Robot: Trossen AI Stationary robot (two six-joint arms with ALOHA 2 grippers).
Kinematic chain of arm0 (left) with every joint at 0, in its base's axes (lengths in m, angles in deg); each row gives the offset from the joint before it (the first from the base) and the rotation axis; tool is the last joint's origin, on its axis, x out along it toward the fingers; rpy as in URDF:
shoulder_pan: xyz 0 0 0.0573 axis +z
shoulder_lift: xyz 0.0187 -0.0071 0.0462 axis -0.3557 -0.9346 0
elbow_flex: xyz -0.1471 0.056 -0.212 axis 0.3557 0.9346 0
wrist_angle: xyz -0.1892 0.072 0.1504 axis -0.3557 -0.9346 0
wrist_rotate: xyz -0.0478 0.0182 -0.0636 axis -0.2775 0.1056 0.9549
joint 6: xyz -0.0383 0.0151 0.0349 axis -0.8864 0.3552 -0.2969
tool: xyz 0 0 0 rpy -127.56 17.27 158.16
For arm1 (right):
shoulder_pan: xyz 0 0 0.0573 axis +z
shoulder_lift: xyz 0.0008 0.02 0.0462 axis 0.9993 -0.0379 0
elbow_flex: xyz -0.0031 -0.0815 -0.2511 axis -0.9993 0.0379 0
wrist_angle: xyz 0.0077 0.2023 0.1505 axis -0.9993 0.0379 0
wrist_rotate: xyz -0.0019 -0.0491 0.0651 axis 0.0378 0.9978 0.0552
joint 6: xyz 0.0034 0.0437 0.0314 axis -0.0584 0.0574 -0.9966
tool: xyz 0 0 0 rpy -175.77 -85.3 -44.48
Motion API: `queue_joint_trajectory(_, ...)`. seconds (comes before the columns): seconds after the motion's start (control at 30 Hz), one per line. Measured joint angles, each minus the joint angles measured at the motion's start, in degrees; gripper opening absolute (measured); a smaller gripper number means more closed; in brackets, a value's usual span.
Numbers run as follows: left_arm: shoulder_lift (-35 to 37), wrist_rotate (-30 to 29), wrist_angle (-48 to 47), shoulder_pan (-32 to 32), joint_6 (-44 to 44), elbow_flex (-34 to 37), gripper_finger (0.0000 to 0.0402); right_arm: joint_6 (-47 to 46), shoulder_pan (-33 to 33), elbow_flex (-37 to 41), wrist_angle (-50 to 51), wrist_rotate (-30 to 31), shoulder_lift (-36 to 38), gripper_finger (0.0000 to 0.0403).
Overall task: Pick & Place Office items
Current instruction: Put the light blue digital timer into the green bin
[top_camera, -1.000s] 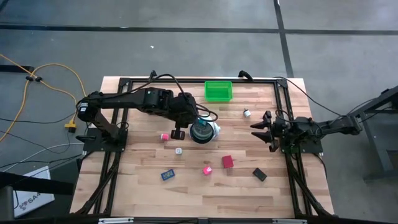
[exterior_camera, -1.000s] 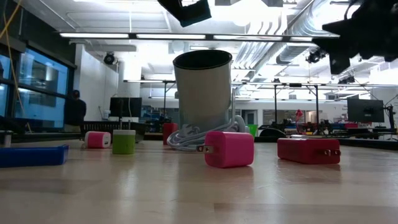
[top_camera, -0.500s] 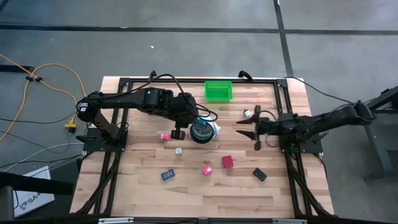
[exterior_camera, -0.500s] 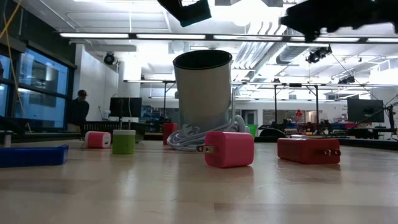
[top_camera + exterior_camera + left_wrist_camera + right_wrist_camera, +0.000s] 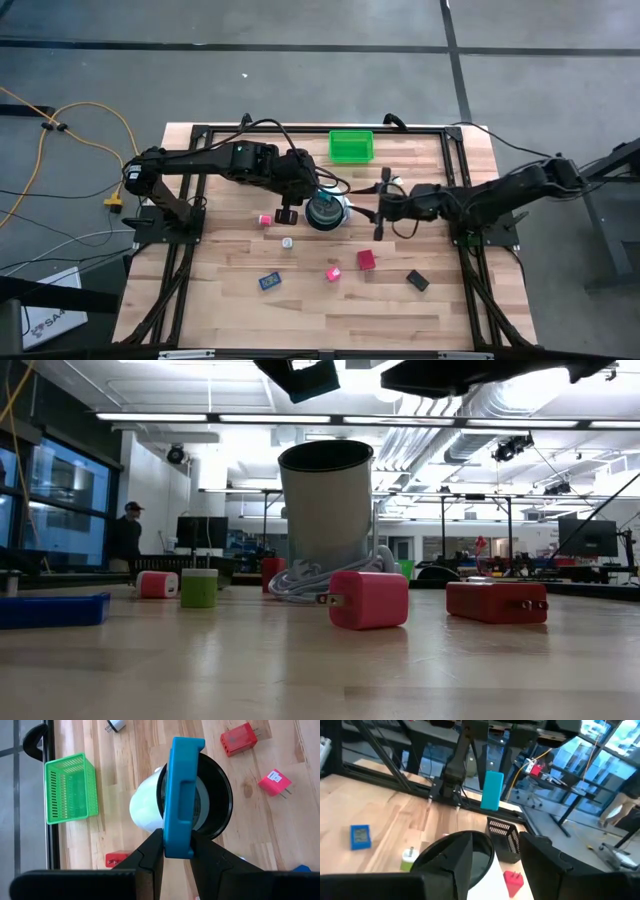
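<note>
My left gripper (image 5: 318,197) hovers over the white cup with the dark mouth (image 5: 328,213), shut on a teal flat rectangle (image 5: 181,795). The right wrist view shows that rectangle (image 5: 492,790) upright above the cup (image 5: 470,851). My right gripper (image 5: 381,210) is open, just right of the cup, touching nothing. Lying on the table are a pink block (image 5: 332,272), a red block (image 5: 366,260), a blue piece (image 5: 268,282), a black piece (image 5: 417,280), a small pink block (image 5: 265,219) and white bits (image 5: 287,242) (image 5: 396,182). My left gripper pinches the teal flat rectangle between its two fingers (image 5: 151,851) at the upper end (image 5: 177,847). The fingers come from above, pointing down, along its length. The rectangle hangs upright below them, lifted clear, over the cup's dark mouth (image 5: 220,800).
The green bin (image 5: 351,146) stands near the far edge. A black mesh thing (image 5: 287,214) sits left of the cup. A black frame (image 5: 458,200) borders the tabletop. Bare wood lies along the near edge. A person (image 5: 124,538) stands in the room beyond.
My right arm has reached from the table's right edge toward the left, bringing its open gripper up beside the cup. The left arm and the teal rectangle have kept still.
</note>
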Motion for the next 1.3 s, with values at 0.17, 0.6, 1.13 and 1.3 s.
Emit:
queue_joint_trajectory(0.17, 0.0, 0.0, 0.0, 0.0, -0.9, 0.0, 0.0074, 0.0, 0.0, -2.4, -2.3, -0.4, -4.4, 0.0148)
queue_joint_trajectory(0.6, 0.0, 0.0, 0.0, 0.0, -0.9, 0.0, 0.0074, 4.1, 0.0, -5.9, -8.3, 0.1, -11.2, 0.0148)
queue_joint_trajectory(1.13, 0.0, -2.0, 0.5, -2.5, -0.8, 0.0, 0.0074, 3.9, -0.7, -5.9, -10.9, -2.0, -11.2, 0.0148)
queue_joint_trajectory(1.3, 0.0, -2.3, 2.0, -2.4, -0.2, 0.0, 0.0074, 2.9, -0.7, -5.9, -11.1, -2.1, -11.2, 0.0148)
